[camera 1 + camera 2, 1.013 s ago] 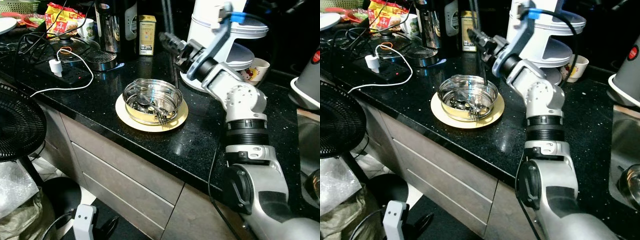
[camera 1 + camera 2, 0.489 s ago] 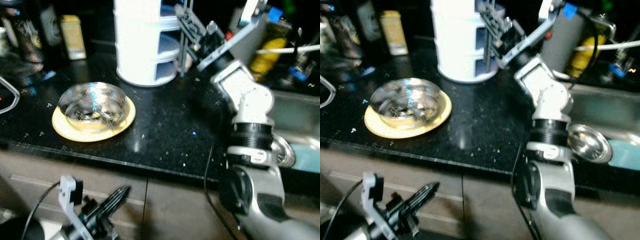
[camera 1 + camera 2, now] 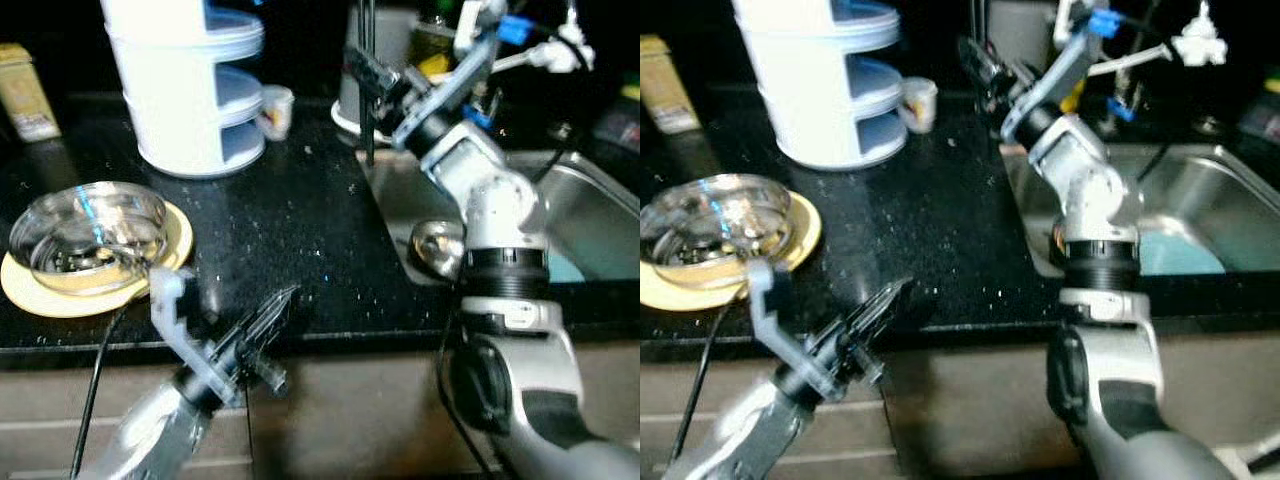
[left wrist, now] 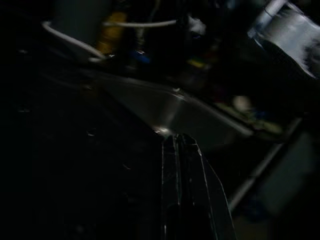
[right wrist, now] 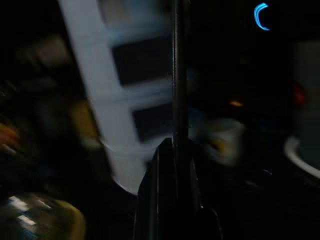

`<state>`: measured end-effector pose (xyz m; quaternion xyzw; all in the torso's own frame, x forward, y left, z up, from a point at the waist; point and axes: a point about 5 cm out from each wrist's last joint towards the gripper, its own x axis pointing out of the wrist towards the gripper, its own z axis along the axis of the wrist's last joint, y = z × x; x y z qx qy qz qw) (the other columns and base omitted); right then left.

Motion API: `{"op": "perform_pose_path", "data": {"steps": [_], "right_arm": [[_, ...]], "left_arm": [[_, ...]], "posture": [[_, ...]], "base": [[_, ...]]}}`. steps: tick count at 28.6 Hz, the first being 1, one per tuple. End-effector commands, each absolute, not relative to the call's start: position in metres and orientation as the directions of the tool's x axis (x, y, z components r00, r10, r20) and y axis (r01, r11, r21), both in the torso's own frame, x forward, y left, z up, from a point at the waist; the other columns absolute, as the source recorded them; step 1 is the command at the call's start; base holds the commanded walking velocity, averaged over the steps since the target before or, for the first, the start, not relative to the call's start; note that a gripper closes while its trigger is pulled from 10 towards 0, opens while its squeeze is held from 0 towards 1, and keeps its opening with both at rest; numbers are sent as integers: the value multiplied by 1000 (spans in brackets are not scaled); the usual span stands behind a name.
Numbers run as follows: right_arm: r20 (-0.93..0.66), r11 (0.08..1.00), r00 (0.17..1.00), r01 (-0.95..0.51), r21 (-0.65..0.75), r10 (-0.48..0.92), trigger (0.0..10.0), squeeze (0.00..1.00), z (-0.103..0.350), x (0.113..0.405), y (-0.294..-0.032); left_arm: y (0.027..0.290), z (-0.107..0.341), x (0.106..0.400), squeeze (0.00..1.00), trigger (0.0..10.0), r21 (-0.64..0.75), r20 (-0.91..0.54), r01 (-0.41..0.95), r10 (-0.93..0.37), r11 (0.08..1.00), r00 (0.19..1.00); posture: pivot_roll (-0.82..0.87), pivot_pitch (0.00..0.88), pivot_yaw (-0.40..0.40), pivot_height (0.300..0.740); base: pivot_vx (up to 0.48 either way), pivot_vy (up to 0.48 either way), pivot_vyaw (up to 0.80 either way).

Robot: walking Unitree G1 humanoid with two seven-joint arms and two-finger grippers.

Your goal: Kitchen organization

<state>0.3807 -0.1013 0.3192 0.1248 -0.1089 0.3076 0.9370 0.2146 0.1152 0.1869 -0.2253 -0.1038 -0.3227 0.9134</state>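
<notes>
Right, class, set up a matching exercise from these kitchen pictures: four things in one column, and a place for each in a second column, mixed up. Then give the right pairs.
Things:
1. steel bowl
2. cup
3. white tiered container
4. right gripper

Places:
A. raised by the left side of the sink
B. at the back of the black counter, left of the cup
C. on the yellow plate
D. just right of the white tiered container

Pairs: 1-C, 2-D, 3-B, 4-A
</notes>
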Motion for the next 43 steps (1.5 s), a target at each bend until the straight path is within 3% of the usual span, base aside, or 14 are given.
{"op": "perform_pose_path", "data": {"steps": [1, 14, 27, 30, 31, 33, 43], "right_arm": [[228, 822, 817, -561, 98, 530, 10000, 0, 311, 383, -102], [69, 894, 899, -418, -161, 433, 10000, 0, 283, 395, -101], [-20, 885, 923, -374, -278, 384, 10000, 0, 267, 399, -103], [-141, 792, 920, -388, -471, 366, 10000, 0, 250, 400, -100], [-141, 792, 920, -388, -471, 366, 10000, 0, 250, 400, -100], [-263, 692, 904, -427, -582, 336, 10000, 0, 231, 398, -99], [-441, 659, 873, -457, -597, 207, 10000, 0, 201, 397, -116]], "left_arm": [[112, 184, 216, 0, 10000, -343, 310, 614, -531, 711, 789], [106, 190, 228, 0, 10000, -355, 288, 536, -456, 766, 842], [102, 190, 230, 0, 10000, -364, 278, 527, -451, 768, 848], [104, 190, 233, 0, 10000, -361, 264, 486, -412, 796, 872], [104, 190, 233, 0, 10000, -361, 264, 486, -412, 796, 872], [106, 190, 234, 0, 10000, -356, 260, 471, -399, 807, 880], [104, 192, 234, 0, 10000, -321, 255, 470, -403, 822, 879]], "posture": [[94, 0, -61, 740], [95, 0, -62, 740], [91, 0, -59, 740], [97, 0, -62, 740], [97, 0, -62, 740], [99, 0, -65, 740], [101, 0, -64, 740]], "base": [[0, 0, 0], [0, -284, 0], [0, -425, 0], [0, 0, 0], [0, 0, 0], [0, 0, 0], [0, 0, 0]]}}
